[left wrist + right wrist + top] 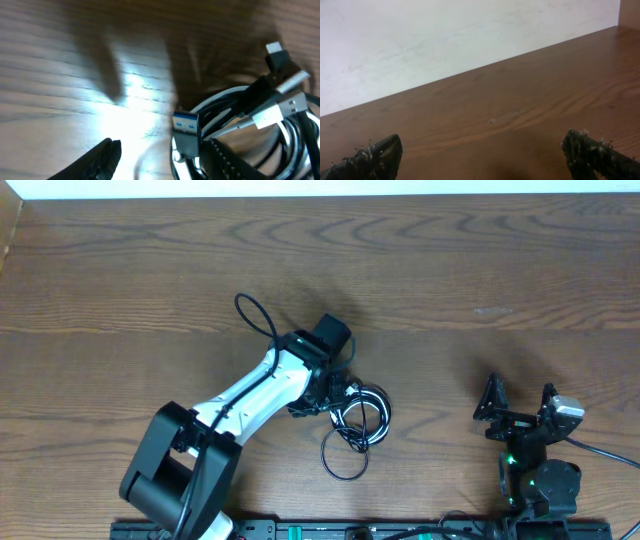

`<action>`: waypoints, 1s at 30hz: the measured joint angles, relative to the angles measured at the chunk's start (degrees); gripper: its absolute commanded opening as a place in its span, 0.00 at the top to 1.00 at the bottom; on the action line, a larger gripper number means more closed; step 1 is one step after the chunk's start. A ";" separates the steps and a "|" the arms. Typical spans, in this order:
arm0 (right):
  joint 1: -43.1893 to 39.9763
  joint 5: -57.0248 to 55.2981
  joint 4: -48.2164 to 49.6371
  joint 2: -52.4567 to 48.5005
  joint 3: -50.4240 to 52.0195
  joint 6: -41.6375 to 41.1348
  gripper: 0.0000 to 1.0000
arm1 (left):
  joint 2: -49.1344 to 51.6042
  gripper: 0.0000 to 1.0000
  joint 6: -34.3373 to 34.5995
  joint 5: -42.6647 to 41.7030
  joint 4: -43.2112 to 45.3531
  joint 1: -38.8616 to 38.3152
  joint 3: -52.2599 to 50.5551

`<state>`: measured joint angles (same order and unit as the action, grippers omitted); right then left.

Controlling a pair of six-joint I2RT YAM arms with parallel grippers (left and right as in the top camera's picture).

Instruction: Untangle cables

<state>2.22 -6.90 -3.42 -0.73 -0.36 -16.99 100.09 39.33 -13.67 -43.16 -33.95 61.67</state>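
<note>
Cables (357, 420) lie in a tangled coil on the bench (480, 270), near its front middle. Your left claw (165, 147) stands part-spread over that coil, with a blue-tipped plug (185, 121) between its fingers and the left finger clear of it. Your right claw (480, 152) is spread wide, well apart, above bare wood.

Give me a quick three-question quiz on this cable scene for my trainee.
1. True or false: the right hand is open and well apart from the cable tangle.
2. The blue-tipped plug sits: A) between the left hand fingers; B) beside the right hand; C) alone, away from other cords.
3. Fill in: the cable tangle lies under the ___ arm's wrist.

Key: 1 true; 2 A; 3 left.
</note>
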 measured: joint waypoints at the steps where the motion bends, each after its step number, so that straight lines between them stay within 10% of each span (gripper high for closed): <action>1: 0.00 0.02 0.00 0.00 0.00 0.00 0.01 | 0.42 0.43 0.02 -0.66 0.31 -0.15 0.00; 6: 0.00 0.00 0.00 0.00 0.00 0.00 0.01 | 3.02 0.45 0.04 -2.75 2.14 -2.05 0.00; 11: 0.00 0.02 0.00 0.00 0.00 0.00 0.01 | 6.36 0.92 0.55 -3.65 2.75 -4.42 0.35; 30: 0.00 0.02 0.00 0.00 0.00 0.00 0.01 | 7.39 0.93 -8.61 -4.02 8.81 5.64 6.36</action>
<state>2.22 -6.87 -3.42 -0.73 -0.36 -16.99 107.48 30.72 -17.69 -34.35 -28.32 68.03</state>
